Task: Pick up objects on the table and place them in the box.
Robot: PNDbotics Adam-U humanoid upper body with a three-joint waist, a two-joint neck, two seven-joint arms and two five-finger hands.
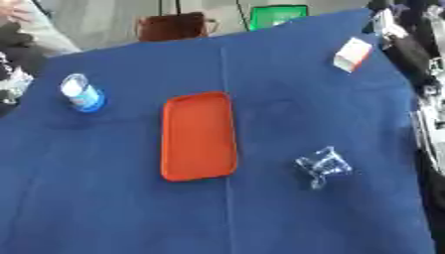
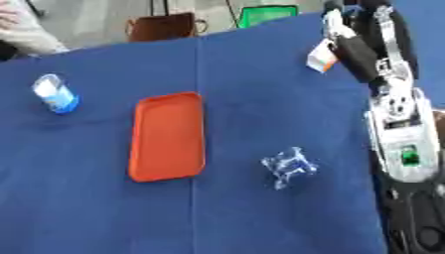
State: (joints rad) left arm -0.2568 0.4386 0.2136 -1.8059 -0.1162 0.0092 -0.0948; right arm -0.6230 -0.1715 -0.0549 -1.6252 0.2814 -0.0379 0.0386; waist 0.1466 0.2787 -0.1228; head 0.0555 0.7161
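An orange tray (image 1: pixel 199 136) lies lengthwise in the middle of the blue-covered table (image 1: pixel 104 198). A blue and white can (image 1: pixel 82 93) stands at the far left. A crumpled clear plastic piece (image 2: pixel 288 167) lies right of the tray. A small white and orange carton (image 2: pixel 321 56) sits tilted near the far right edge. My right arm runs up the right side, and my right hand (image 2: pixel 349 34) is up above the table near the carton, not holding it. A dark and silver part of my left hand (image 1: pixel 10 82) shows at the left edge.
Behind the table's far edge stand a brown bag (image 1: pixel 172 26) and a green screen (image 1: pixel 276 16). A person's sleeve (image 2: pixel 31 34) shows at the top left corner. The table's right edge runs close under my right arm.
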